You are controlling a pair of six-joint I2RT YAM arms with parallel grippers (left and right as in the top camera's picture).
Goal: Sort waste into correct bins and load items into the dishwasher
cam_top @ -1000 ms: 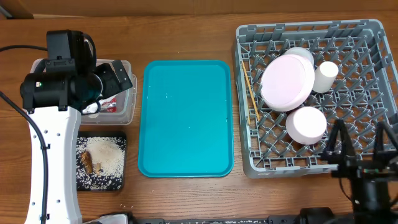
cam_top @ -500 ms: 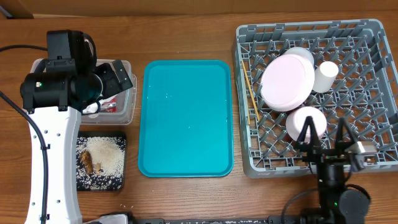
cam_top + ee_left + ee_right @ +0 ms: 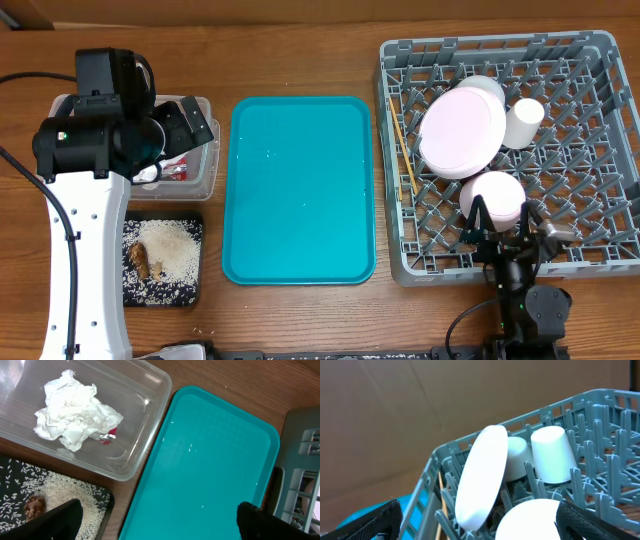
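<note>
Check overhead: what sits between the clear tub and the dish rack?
Only the teal tray, lying flat between clear tub and dish rack; overhead view shows it.

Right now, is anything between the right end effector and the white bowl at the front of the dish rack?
Nothing visible. The right end effector, open, hangs at the near wall of the dish rack, and the white bowl lies straight ahead between its fingers. The plate and cup stand beyond it.
</note>
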